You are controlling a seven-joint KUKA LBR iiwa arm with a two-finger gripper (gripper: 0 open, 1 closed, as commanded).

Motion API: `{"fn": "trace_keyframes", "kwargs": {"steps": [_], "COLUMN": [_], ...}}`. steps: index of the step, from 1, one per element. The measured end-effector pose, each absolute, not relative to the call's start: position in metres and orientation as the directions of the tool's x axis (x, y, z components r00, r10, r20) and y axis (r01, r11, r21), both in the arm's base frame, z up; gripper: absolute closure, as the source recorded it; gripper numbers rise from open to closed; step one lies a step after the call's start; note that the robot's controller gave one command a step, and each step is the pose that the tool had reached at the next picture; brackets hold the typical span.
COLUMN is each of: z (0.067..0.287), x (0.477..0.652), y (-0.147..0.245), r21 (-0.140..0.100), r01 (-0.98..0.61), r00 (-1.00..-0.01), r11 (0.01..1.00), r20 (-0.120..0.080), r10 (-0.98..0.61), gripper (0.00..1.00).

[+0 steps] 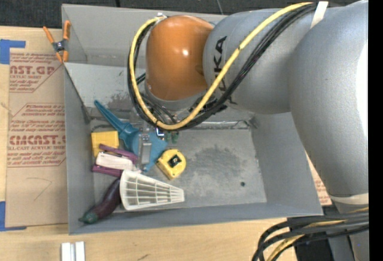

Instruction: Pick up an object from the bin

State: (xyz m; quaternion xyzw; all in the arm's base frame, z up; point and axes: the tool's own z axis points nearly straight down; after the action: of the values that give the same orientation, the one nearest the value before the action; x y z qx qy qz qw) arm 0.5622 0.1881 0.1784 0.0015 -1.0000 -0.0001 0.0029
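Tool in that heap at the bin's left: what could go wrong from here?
1. The tool is down among close-packed things, a teal piece, a yellow tape measure and a white basket; it may snag two or shove neighbours aside.
2. The arm's orange cover hides much of the spot, so a bad grip might go unseen.

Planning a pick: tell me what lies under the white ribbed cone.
The white ribbed cone overlaps the upper end of a purple eggplant-shaped toy; anything else beneath is hidden.
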Motion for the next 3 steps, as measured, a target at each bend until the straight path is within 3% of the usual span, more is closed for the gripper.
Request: {"fn": "trace_keyframes", "kwargs": {"steps": [1, 2, 3], "z": [0.183, 0.130, 0.104], "x": [0.564, 0.573, 0.576], "y": [0.187, 0.198, 0.218], "r21": [0.002, 0.004, 0.001], "r01": [-0.001, -0.001, -0.100], "r00": [-1.000, -1.000, -0.995], "r11": [1.000, 1.000, 0.995], "r20": [-0.001, -0.004, 0.003], "r10": [-0.001, -0.001, -0.100], "gripper": [0.00, 0.00, 0.00]}}
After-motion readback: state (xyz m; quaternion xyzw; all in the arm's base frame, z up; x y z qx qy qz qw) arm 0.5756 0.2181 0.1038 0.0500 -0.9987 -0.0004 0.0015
